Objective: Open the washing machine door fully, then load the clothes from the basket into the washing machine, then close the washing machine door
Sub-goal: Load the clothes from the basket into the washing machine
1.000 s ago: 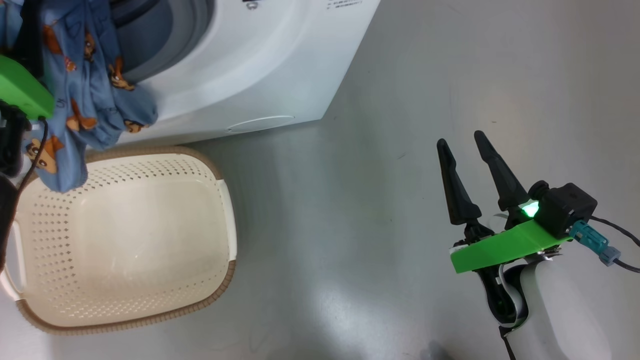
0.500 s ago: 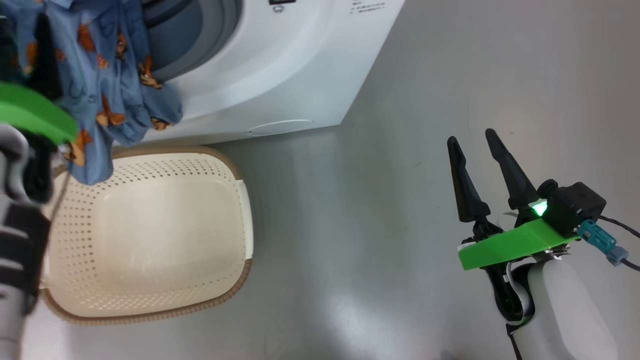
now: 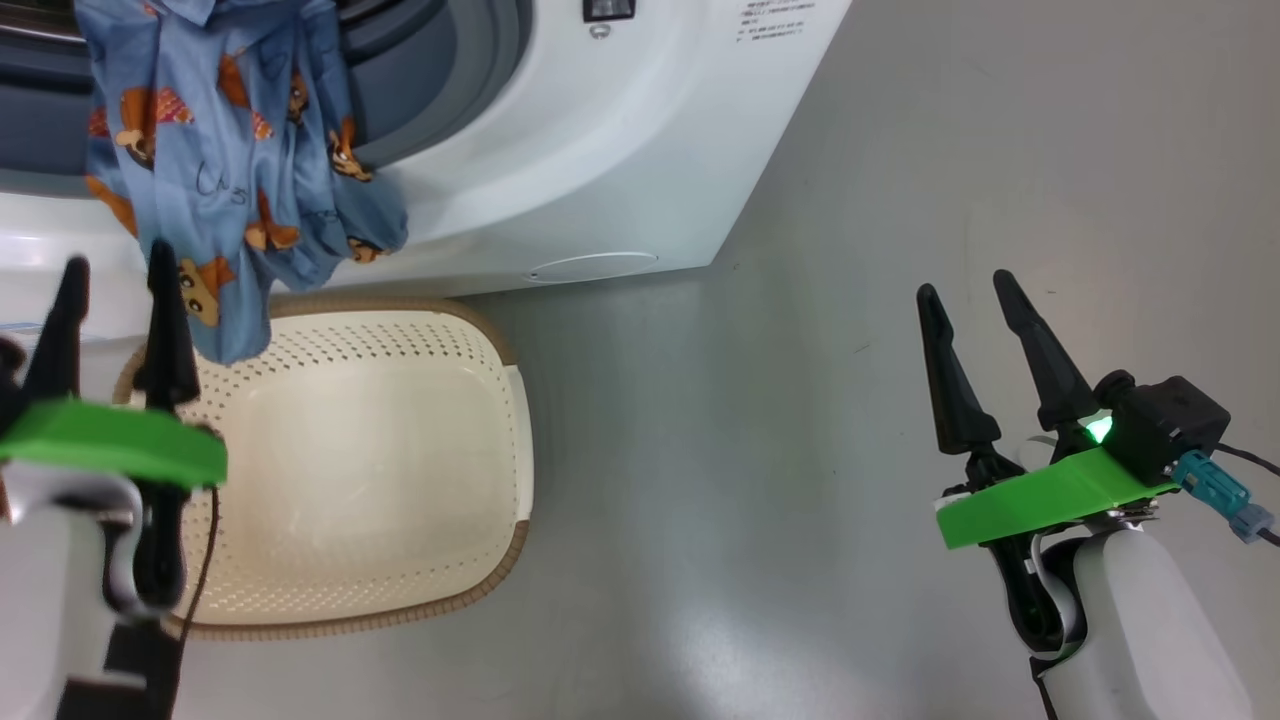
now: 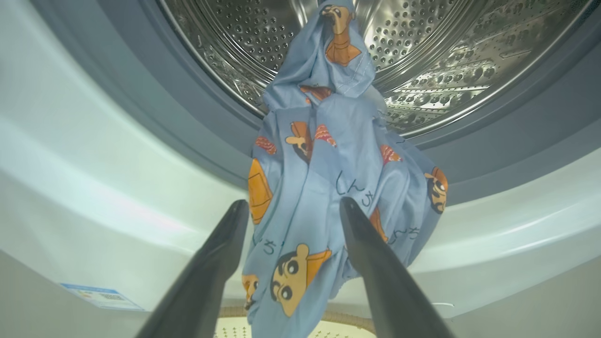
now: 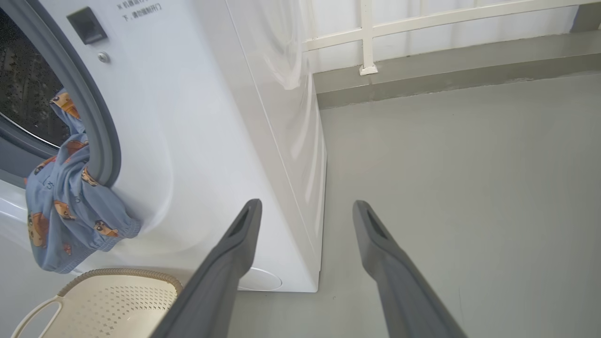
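Over grey floor [image 3: 800, 400], clothes [image 3: 230, 170] hang lengthwise from drum [image 4: 422, 70], seemingly free; left gripper [image 3: 118, 255], right gripper [image 3: 964, 283] spread.

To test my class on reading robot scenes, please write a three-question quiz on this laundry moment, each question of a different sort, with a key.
1. True or false: the light blue cartoon-print garment lies wholly inside the steel drum of the big white front-loading washing machine.
2. The garment hangs: A) over the grey rubber door seal, above the cream perforated plastic basket; B) on the machine's top; C) inside the basket.
3. Fill in: the left gripper and right gripper both stand ____.
Key: 1 false; 2 A; 3 open.
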`<state>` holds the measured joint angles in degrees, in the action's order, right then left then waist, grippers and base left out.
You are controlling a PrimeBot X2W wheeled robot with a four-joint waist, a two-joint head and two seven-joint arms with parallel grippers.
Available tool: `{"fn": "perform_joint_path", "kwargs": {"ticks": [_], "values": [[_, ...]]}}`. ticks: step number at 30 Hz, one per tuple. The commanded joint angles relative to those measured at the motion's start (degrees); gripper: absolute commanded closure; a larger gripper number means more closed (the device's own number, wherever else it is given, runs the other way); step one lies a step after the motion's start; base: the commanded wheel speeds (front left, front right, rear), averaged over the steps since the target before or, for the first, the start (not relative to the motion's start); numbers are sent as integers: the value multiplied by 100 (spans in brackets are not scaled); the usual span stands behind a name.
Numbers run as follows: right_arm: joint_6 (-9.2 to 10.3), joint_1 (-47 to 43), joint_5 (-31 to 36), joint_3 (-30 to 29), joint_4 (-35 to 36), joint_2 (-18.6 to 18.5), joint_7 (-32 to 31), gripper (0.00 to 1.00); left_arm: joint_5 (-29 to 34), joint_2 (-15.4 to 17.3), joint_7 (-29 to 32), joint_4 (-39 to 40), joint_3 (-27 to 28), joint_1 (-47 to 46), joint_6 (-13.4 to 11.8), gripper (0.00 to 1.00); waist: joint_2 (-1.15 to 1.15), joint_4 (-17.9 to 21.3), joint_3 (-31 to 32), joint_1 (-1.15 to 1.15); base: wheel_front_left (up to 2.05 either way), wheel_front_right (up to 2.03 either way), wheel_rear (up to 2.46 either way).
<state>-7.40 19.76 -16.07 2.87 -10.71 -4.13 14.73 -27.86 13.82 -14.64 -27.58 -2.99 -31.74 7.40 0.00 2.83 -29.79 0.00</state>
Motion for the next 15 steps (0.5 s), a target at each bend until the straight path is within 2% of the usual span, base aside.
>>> {"fn": "perform_joint_path", "kwargs": {"ticks": [1, 8, 15], "values": [[-9, -135, 50, 104, 146, -11, 27, 0, 90, 196, -35, 239, 269, 189, 9, 0, 0, -11, 8, 0, 0, 0, 0], [-9, -162, 45, 49, 157, -54, 27, 0, 394, 58, -36, 1090, 754, 1149, 9, 0, 0, -15, 17, 0, 0, 0, 0], [-9, -204, 44, -17, 176, -62, 27, 0, 413, -63, -36, 1684, 976, 1870, 9, 0, 0, -35, 20, 0, 0, 0, 0]]}}
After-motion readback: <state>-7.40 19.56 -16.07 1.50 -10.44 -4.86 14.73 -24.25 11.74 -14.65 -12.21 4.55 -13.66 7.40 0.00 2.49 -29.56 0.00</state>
